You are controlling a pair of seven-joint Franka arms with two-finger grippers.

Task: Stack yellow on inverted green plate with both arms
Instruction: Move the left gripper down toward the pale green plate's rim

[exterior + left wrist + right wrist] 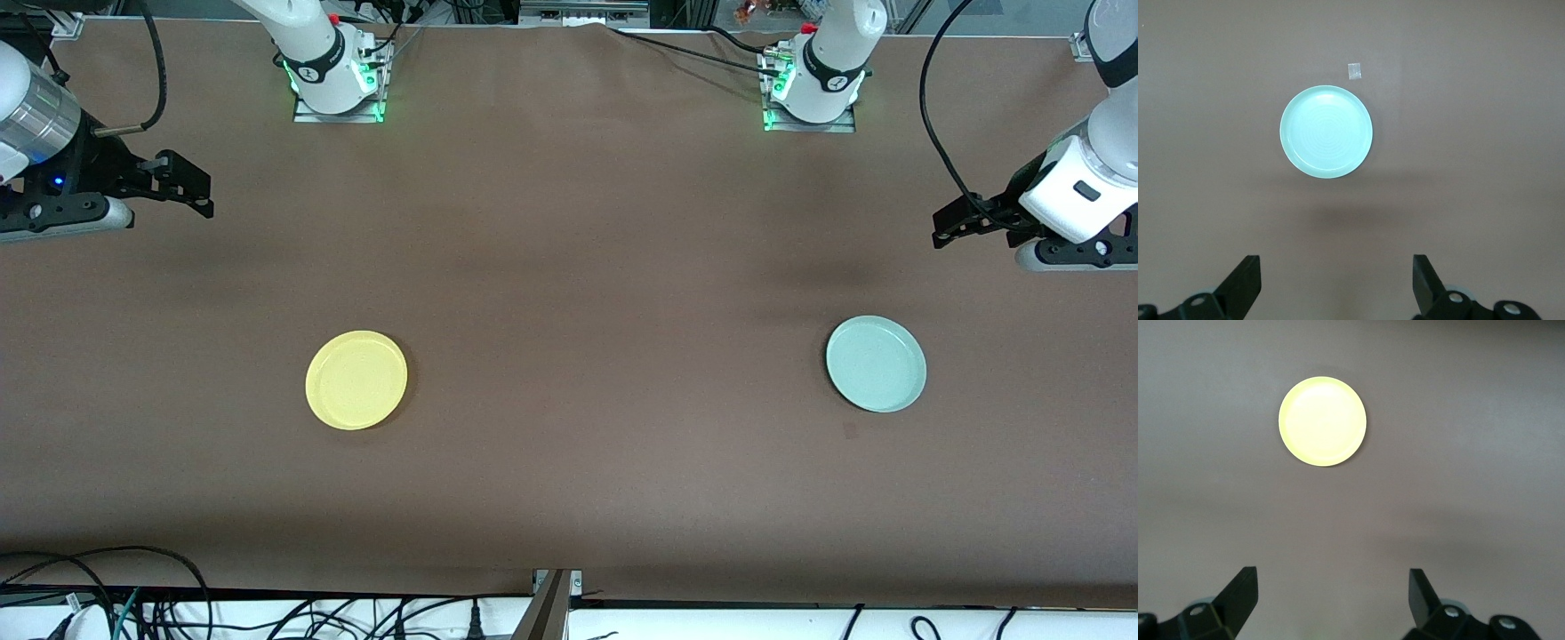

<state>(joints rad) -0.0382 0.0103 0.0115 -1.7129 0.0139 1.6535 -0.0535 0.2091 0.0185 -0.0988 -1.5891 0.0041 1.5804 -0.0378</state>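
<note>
The yellow plate (356, 380) lies flat on the brown table toward the right arm's end; it also shows in the right wrist view (1322, 421). The pale green plate (876, 364) lies flat toward the left arm's end, its hollow side seemingly up, with faint rings showing in the left wrist view (1326, 131). My right gripper (200, 187) hangs open and empty in the air over the table's right-arm end, apart from the yellow plate; it shows in its wrist view (1331, 593). My left gripper (947, 227) hangs open and empty over the left-arm end (1337, 280).
A small tape patch (851, 431) sits on the table just nearer the front camera than the green plate; it also shows in the left wrist view (1354, 71). Both arm bases (338, 84) (811, 93) stand at the table's back edge. Cables lie along the front edge.
</note>
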